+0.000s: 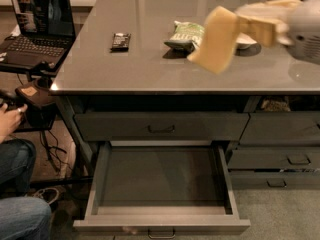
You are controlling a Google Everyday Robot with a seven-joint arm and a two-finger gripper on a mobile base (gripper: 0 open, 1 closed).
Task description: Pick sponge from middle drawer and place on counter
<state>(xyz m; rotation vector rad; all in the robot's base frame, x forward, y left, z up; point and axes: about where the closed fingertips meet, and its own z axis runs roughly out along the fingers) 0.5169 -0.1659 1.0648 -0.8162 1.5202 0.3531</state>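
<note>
My cream gripper (pixel 241 26) reaches in from the right and is shut on the sponge (pixel 214 40), a pale yellow block hanging tilted well above the counter (pixel 140 66), beside the green snack bag (pixel 184 34). The middle drawer (pixel 160 176) is pulled wide open below the counter's front edge. Its flat dark interior is bare, and its bar handle (pixel 161 232) shows at the bottom edge of the view.
A small dark flat object (pixel 120 40) lies left of the snack bag. The closed top drawer (pixel 160 126) sits above the open one, with narrower drawers (pixel 290 159) to the right. A laptop (pixel 37 26) and a seated person (pixel 17 184) are at the left.
</note>
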